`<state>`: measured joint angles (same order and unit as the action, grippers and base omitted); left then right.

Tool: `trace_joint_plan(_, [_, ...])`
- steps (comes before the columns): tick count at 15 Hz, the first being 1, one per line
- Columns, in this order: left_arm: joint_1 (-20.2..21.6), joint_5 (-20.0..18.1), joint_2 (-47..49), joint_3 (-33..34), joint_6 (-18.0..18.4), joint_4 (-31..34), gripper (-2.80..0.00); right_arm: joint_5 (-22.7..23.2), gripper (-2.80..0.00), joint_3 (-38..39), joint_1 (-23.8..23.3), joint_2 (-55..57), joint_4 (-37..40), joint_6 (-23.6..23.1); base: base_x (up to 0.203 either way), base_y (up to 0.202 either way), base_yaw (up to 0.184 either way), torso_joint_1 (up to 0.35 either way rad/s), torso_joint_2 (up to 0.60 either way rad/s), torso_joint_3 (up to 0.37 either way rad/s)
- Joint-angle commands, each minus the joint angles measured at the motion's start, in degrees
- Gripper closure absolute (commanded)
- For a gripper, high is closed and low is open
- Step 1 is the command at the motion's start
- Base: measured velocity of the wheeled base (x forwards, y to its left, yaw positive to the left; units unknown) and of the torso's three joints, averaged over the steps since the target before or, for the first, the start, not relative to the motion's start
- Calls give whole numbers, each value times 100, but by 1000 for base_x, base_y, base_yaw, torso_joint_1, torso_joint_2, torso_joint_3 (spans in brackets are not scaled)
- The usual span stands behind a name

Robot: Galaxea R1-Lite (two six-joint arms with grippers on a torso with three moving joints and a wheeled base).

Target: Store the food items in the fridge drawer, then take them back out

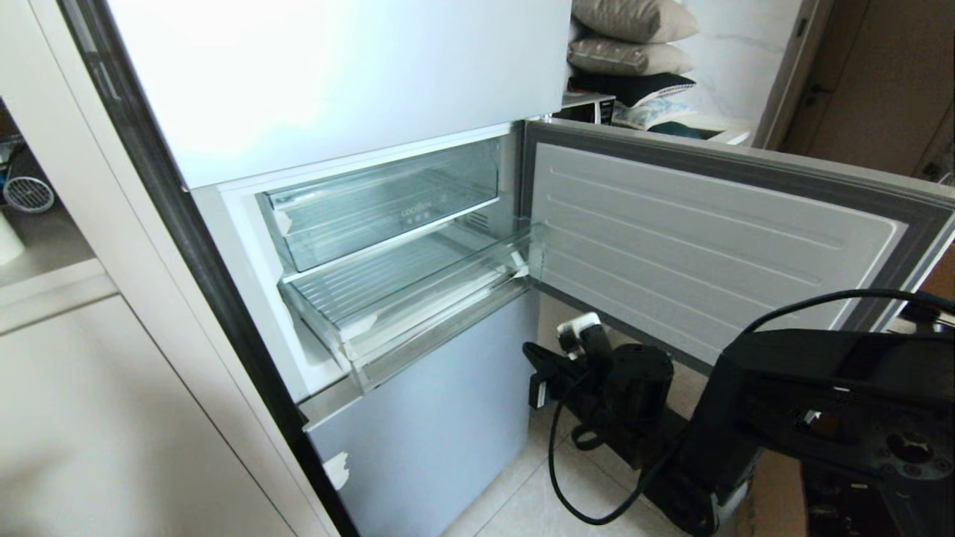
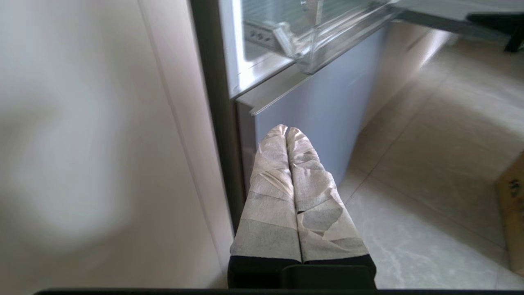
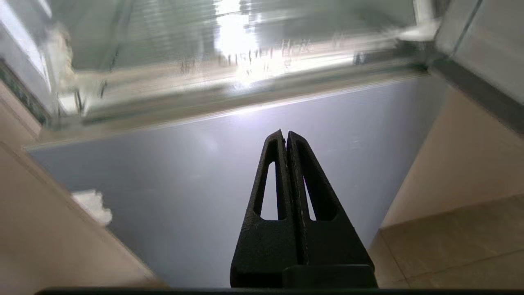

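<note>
We are looking at the fridge drawer (image 1: 395, 287), which is standing pulled out of the open fridge compartment, up and ahead of our right tool (image 3: 285, 137). It is a wide, shallow drawer of clear plastic with a ribbed floor and a stepped front lip, and we are seeing nothing lying in it. No food item is showing in any of our views, so we cannot tell where the fruit is. Directly above the drawer, a clear flat-fronted bin (image 1: 380, 205) is sitting pushed in.

Our right tool is pointing at the silver-blue lower door panel (image 3: 229, 172), just below the front lip of the drawer, and it is not touching the panel. Its two black fingers (image 3: 268, 192) are pressed together and are pinching nothing. In the head view this tool (image 1: 539, 373) is showing low, under the open fridge door (image 1: 709, 239), which is swinging out to the right of it. A black cable (image 1: 567, 477) is looping down from the arm over the tiled floor (image 1: 522, 507).

Our left tool (image 2: 286, 131) is resting low, to the left of the right one, near the left edge of the same lower panel and beside a pale cabinet wall (image 2: 102, 143). Its fingers (image 2: 270, 196), wrapped in pale tape, are also pressed together with nothing between them.
</note>
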<state>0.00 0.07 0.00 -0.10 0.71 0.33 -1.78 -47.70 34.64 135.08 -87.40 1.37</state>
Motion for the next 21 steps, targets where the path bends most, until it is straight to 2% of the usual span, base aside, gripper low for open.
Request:
trace_joint_plan(1, [0, 1, 0, 1, 0, 2, 0, 2, 0, 39, 8, -2, -26, 3, 8, 1, 91, 7, 2, 2])
trace_joint_plan(6, [0, 1, 0, 1, 0, 2, 0, -55, 0, 297, -113, 0, -26, -34, 2, -5, 172, 3, 2, 0])
trace_joint_plan(8, [0, 1, 0, 1, 0, 2, 0, -333, 0, 561, -248, 10, -26, -101, 1, -10, 161, 1, 2, 6])
trace_joint_plan(12, [0, 1, 0, 1, 0, 2, 0, -380, 0, 401, -554, 177, -26, -74, -1, -2, 42, -1, 1, 2])
trace_joint_plan(16, [0, 1, 0, 1, 0, 2, 0, -244, 0, -875, -612, 568, 58, -58, 0, 0, 0, 0, 0, 0])
trace_joint_plan(21, [0, 1, 0, 1, 0, 2, 0, -212, 0, -3163, -630, 1370, 976, -33, 0, 0, 0, 0, 0, 0])
